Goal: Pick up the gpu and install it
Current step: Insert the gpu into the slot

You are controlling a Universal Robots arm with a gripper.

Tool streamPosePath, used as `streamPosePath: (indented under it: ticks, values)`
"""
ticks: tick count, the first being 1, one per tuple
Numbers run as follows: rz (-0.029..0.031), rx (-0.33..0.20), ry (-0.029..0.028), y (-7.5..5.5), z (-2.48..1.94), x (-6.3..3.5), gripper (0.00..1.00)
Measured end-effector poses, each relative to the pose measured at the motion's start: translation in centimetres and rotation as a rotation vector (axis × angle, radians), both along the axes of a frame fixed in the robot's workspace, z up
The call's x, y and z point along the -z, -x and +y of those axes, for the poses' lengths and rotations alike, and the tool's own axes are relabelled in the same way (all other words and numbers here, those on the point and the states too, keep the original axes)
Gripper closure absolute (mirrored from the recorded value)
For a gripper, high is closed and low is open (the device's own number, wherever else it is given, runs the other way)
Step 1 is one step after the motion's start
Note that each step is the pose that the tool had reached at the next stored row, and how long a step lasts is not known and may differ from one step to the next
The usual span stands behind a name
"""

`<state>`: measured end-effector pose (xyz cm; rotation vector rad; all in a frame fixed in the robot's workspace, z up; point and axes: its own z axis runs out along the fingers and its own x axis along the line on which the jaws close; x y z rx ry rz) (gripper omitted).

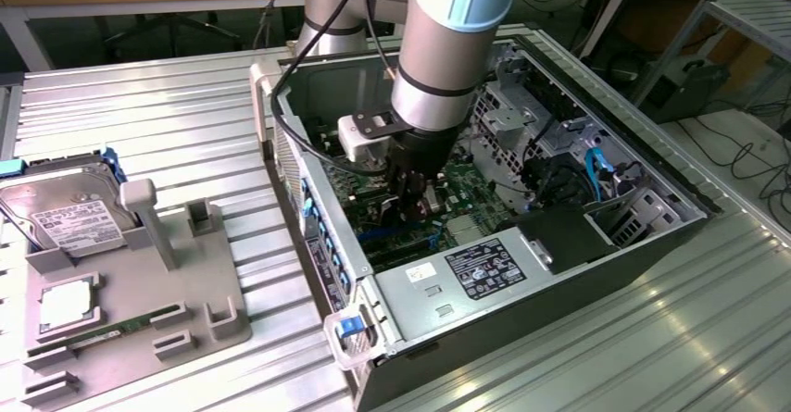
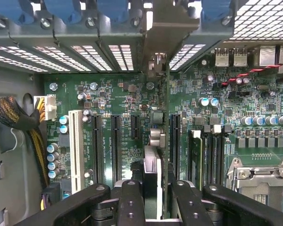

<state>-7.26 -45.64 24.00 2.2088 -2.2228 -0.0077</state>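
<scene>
My tool (image 2: 151, 200) sits deep inside the open black-and-silver computer case (image 1: 544, 301), its two dark fingers (image 2: 132, 202) closed to a narrow gap on the thin flat black gpu card (image 2: 153, 165), which I see edge-on, standing upright between them. The card runs away from my wrist over the green motherboard (image 2: 122, 94), in line with the long black expansion slots (image 2: 115, 146) (one white slot (image 2: 76, 150) lies off to the side of them). Whether its lower edge is seated in a slot I cannot tell. Its far end, a pale metal bracket strip (image 2: 155, 52), reaches the case's rear wall among the perforated slot covers (image 2: 85, 52) with blue clips (image 2: 61, 9) above them.

In the exterior view, my grey arm (image 1: 439, 51) drops straight down into the middle of the case, the tool (image 1: 414, 194) low above the board. A silver power supply box with a black label (image 1: 476, 268) fills the case's near corner. On the ribbed metal tabletop (image 1: 161, 116), well apart toward the exterior view's left, a grey parts tray (image 1: 217, 287) carries a silver boxy hard drive with a white label (image 1: 69, 213) and a narrow green memory stick (image 1: 106, 331).
</scene>
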Motion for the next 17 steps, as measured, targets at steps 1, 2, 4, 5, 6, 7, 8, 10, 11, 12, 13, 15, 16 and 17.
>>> streamPosePath:
  ticks: [1, 2, 4, 5, 6, 7, 8, 10, 11, 12, 13, 15, 16, 17]
  values:
    - [0.0, 0.0, 0.0, 0.0, 0.01, 0.01, 0.73]
    - [0.0, 0.0, -0.0001, 0.0, 0.02, 0.01, 0.73]
    - [0.0, 0.0, 0.0, 0.0, 0.03, 0.01, 0.73]
    - [0.0, 0.0, 0.0003, 0.0, 0.05, 0.01, 0.73]
    - [0.0001, 0.0, 0.0028, 0.01, 0.15, 0.01, 0.73]
    - [0.0001, 0.0, 0.0034, 0.0, 0.19, 0.02, 0.73]
    - [0.0, 0.0, 0.0035, 0.0, 0.18, 0.01, 0.73]
    - [0.0, 0.0, 0.0036, 0.0, 0.19, 0.02, 0.73]
    - [0.0001, 0.0, 0.0036, 0.0, 0.19, 0.03, 0.73]
    - [0.0, 0.0, 0.0036, 0.0, 0.19, 0.06, 0.73]
    - [-0.0001, 0.0, 0.0033, 0.0, 0.19, 0.11, 0.73]
    - [0.0, 0.0, 0.0034, 0.0, 0.2, 0.23, 0.73]
    - [0.0, 0.0, 0.0034, 0.0, 0.21, 0.3, 0.73]
    - [0.0, 0.0, 0.0034, 0.0, 0.21, 0.37, 0.73]
